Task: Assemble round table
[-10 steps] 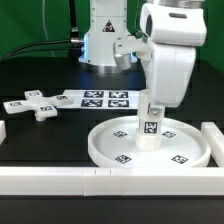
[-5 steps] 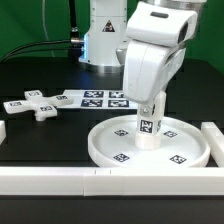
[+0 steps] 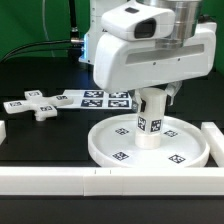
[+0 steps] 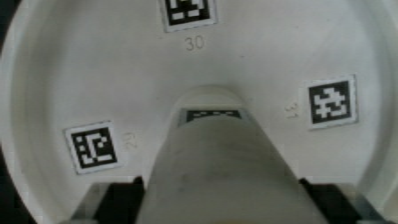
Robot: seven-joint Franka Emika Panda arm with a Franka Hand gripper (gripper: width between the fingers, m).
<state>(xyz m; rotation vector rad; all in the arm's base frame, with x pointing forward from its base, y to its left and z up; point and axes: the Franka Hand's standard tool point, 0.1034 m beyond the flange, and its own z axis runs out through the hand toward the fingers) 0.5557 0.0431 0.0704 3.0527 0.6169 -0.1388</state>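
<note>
Cylinder (image 3: 150, 128) stood upright at centre of rimmed disc (image 3: 100, 150), two tags angled toward exterior camera. Arm's bulky white wrist housing (image 3: 150, 55) sat directly above, hiding cylinder's top in exterior view. In wrist view, gripper (image 4: 219, 197) straddled cylinder, dark fingers (image 4: 121, 198) close on either side; clamped or merely flanking, could not tell. Cross-shaped piece (image 3: 30, 105) lay on black table (image 3: 50, 135) toward exterior view's left, well apart from disc. Marker board (image 3: 105, 97) lay beyond disc, just beside cross-shaped piece. White bar (image 3: 60, 178) ran along near edge.
</note>
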